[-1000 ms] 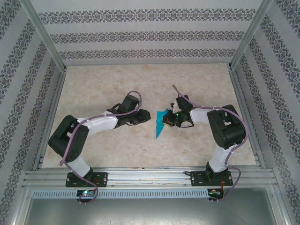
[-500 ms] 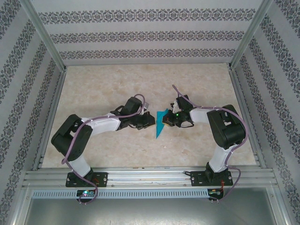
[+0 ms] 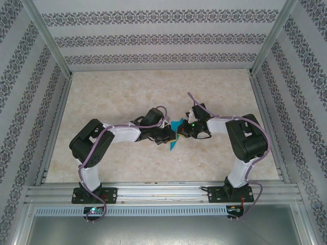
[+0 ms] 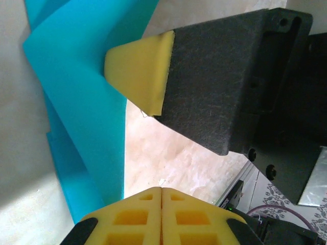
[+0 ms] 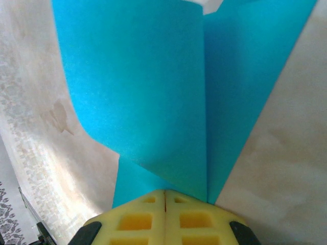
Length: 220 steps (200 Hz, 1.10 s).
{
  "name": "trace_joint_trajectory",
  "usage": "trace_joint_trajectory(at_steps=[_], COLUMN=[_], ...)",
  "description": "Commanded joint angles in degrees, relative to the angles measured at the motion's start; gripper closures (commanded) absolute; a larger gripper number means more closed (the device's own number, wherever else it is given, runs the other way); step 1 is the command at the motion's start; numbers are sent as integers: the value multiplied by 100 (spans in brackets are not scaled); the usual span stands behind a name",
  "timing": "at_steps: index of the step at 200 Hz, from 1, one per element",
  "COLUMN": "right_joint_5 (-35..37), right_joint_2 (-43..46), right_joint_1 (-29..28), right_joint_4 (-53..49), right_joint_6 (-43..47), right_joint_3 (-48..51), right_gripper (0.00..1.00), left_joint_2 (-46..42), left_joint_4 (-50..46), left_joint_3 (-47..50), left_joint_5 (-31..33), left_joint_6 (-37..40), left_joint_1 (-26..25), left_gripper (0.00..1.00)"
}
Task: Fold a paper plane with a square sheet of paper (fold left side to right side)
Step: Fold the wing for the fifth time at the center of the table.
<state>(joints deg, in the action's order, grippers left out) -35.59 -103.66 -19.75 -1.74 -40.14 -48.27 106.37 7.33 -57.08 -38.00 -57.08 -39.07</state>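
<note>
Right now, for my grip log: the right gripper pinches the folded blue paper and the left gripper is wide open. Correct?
No: the left gripper is shut, jaws pressed together, per the left wrist view. The right gripper does pinch the folded blue paper.

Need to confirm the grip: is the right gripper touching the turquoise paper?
Touching. In the right wrist view the turquoise paper runs into the closed seam of the right gripper.
</note>
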Motion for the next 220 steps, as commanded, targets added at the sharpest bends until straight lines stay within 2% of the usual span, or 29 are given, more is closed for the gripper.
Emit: trace_joint_trajectory(at_steps=[1,220], right_joint_5=[448,501], right_joint_2=[-304,-335], right_joint_1=[-73,-75], right_joint_4=[-723,-928], right_joint_6=[129,235], right_joint_3=[143,68], right_gripper=[100,100], left_joint_2=[128,508], left_joint_4=[-65,-347], left_joint_3=[-157,26], left_joint_5=[-100,-6], left_joint_6=[3,99], left_joint_1=[-75,-145], left_gripper=[92,93])
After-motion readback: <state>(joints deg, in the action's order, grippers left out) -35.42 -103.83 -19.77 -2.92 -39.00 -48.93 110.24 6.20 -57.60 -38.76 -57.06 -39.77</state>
